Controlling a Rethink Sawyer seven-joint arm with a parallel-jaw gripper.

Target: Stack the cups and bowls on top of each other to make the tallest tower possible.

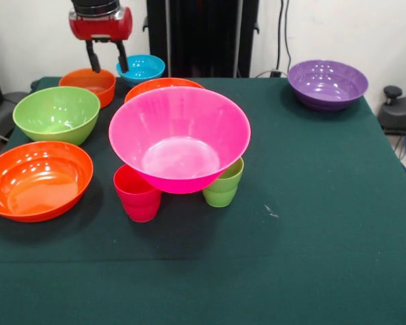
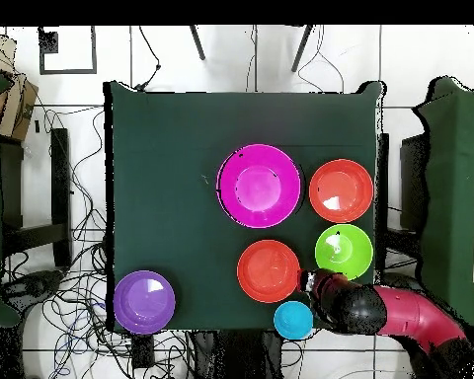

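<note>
My gripper (image 1: pixel 108 66) hangs open and empty at the table's far left, above the gap between the small orange bowl (image 1: pixel 88 85) and the small blue bowl (image 1: pixel 141 68). The large pink bowl (image 1: pixel 179 139) rests on top of the magenta-red cup (image 1: pixel 137 194) and the light green cup (image 1: pixel 223 187). The orange cup is hidden. A wide orange bowl (image 1: pixel 164 86) sits behind the pink one. The green bowl (image 1: pixel 56 114) and another wide orange bowl (image 1: pixel 37 179) are at the left. The purple bowl (image 1: pixel 327 83) stands alone at the far right.
The dark green table (image 1: pixel 311 217) has bare cloth across its right and near parts. In the overhead view my arm (image 2: pixel 409 316) reaches in from the lower right and covers the small orange bowl. Cables lie on the floor around the table.
</note>
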